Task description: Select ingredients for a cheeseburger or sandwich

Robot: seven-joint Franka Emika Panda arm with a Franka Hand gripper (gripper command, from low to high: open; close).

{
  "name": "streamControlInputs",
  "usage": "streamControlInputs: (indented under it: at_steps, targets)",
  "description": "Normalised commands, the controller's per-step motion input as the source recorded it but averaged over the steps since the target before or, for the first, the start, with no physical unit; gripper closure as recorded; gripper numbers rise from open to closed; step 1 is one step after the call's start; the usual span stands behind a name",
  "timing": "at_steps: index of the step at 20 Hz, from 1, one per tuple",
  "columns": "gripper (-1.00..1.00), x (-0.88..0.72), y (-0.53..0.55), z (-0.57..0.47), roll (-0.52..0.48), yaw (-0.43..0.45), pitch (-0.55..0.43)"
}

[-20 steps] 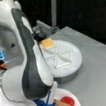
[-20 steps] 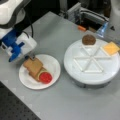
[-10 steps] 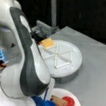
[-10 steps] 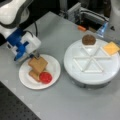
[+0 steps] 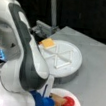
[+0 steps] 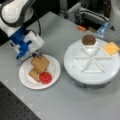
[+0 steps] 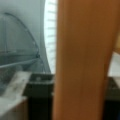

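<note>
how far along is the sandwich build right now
On the paper plate sit a bread square and the tomato. The gripper holds a second bread square over them. The patty and cheese remain in the divided tray.

Sandwich (image 6: 39, 69) on plate (image 6: 25, 80), left of tray (image 6: 90, 75)

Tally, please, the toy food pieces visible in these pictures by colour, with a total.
Tan-brown bread squares: 2
Red tomato disc: 1
Yellow cheese square: 1
Dark-brown patty: 1
Green lettuce: 0 visible
Total: 5
</note>
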Motion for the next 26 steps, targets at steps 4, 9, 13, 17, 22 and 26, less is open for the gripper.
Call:
streamControlInputs:
  at_steps: [4, 9, 13, 17, 22, 26]
  targets:
    - [1.0, -0.16, 0.34, 0.07, -0.29, -0.107, -0.11]
    - [1.0, -0.11, 0.32, 0.02, -0.281, -0.124, -0.091]
    - [1.0, -0.11, 0.27, 0.01, -0.287, -0.126, -0.073]
    - [1.0, -0.15, 0.22, 0.02, -0.284, -0.112, -0.051]
    - [1.0, -0.19, 0.22, 0.03, -0.29, -0.106, -0.04]
    - [1.0, -0.22, 0.2, 0.02, -0.319, -0.097, -0.041]
